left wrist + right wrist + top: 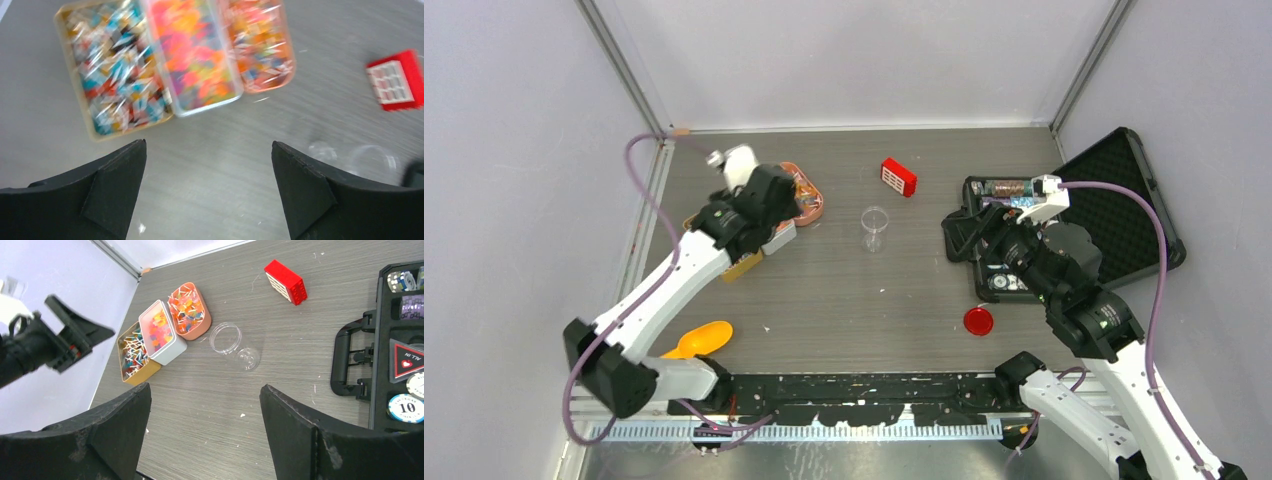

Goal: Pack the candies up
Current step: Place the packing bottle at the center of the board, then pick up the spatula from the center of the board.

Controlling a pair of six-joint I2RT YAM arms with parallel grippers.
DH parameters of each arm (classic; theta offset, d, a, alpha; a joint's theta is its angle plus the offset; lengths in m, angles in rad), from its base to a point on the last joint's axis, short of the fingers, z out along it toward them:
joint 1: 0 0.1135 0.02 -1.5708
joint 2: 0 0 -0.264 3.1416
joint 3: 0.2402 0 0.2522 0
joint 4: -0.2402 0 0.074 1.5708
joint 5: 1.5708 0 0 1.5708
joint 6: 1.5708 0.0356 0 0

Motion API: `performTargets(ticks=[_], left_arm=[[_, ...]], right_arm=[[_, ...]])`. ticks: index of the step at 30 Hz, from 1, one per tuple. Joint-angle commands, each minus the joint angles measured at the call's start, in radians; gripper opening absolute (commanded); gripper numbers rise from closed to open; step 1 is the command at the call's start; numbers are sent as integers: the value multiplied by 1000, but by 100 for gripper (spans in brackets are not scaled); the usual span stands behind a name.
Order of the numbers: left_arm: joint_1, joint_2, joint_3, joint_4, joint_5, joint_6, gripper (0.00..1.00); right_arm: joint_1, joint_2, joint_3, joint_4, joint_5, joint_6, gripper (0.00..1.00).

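The candies fill three small trays side by side at the back left: wrapped pieces in a yellow tray (117, 70), bright gummies in a white tray (192, 50), and more wrapped pieces in a pink tray (257, 42). All three trays also show in the right wrist view, around the white tray (161, 330). My left gripper (209, 150) hangs open and empty above the trays. It covers most of them from above (764, 200). A clear empty jar (874, 228) stands mid-table. My right gripper (205, 390) is open and empty over the edge of the black case, right of the jar (235, 345).
A yellow scoop (699, 340) lies near the left arm's base. A red striped box (898, 176) sits behind the jar. An open black case (1114, 215) with poker chips lies at the right. A red round disc (978, 321) lies in front of it.
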Motion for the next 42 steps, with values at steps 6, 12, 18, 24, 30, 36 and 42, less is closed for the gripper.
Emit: performTargets(ticks=[6, 12, 18, 24, 30, 36, 42], left_arm=[[209, -282, -294, -611, -11, -826, 76], [336, -363, -394, -737, 23, -937, 76], [390, -412, -514, -653, 100, -975, 77], [438, -399, -614, -575, 160, -1012, 77], [446, -397, -690, -424, 219, -1031, 72], [447, -364, -662, -450, 190, -1029, 56], [447, -384, -647, -498, 144, -1019, 25]], right_arm=[[-3, 4, -24, 83, -23, 26, 84], [-3, 13, -35, 93, -26, 29, 84], [-3, 23, -35, 102, -26, 29, 83], [-4, 15, -39, 100, -21, 29, 83], [-4, 11, -37, 97, -23, 28, 83], [-3, -10, -35, 73, -6, 20, 83], [-4, -25, -36, 67, 9, 18, 83]])
